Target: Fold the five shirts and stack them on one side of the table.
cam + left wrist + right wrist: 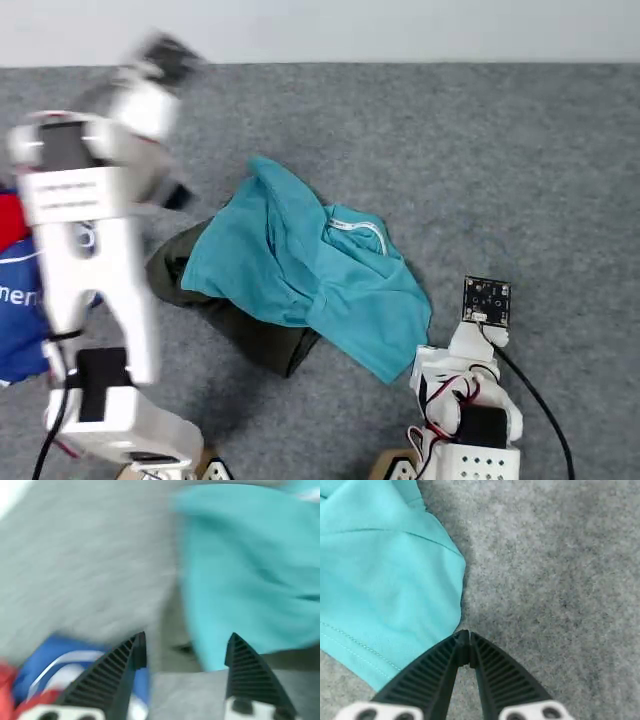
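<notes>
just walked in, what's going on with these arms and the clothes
Two robot arms are on a shirt-folding job. A teal shirt lies crumpled in the middle over a dark olive shirt, and a blue and red shirt sits at the table edge by the left arm. The left claw is open and empty, between the blue shirt and the teal one. The right claw is shut and empty, beside the teal shirt's edge.

teal shirt (330, 275): smooth matt cloth, stitched hem
olive shirt (255, 340): soft matt cloth
table cover (500, 160): rough, felt-like, matt
right gripper (469, 636) fingers (437, 672): matt black ribbed plastic
left arm shell (95, 270): smooth white plastic, slightly glossy
</notes>
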Robot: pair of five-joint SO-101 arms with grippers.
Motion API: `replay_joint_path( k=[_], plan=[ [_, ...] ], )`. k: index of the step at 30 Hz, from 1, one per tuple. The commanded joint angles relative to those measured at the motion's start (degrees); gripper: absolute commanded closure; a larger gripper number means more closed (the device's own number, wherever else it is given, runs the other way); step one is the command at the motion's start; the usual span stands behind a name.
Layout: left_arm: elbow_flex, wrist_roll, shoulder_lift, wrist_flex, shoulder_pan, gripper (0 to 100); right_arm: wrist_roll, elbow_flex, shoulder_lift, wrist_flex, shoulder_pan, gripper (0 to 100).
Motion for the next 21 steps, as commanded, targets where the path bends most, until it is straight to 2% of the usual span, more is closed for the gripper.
replay_joint_path(
  k=[1,4,9,17,19,21],
  plan=[
    [4.97,1.41,-0.88,-0.70,12.48,74,0.53,0.79,-0.40,0.13,-0.40,99.0],
    [7.25,5.71,2.02,-6.33,18.64,74,0.53,0.79,-0.40,0.13,-0.40,99.0],
    [7.25,7.82,9.67,-13.01,25.93,74,0.53,0.79,-0.40,0.13,-0.40,99.0],
    [6.81,7.56,25.93,-17.23,30.86,75,0.53,0.79,-0.40,0.13,-0.40,99.0],
    [5.41,7.56,27.69,-16.97,30.86,80,0.53,0.79,-0.40,0.13,-0.40,99.0],
    [3.91,7.56,28.04,-16.97,30.33,90,0.53,0.79,-0.40,0.13,-0.40,99.0]
  ],
)
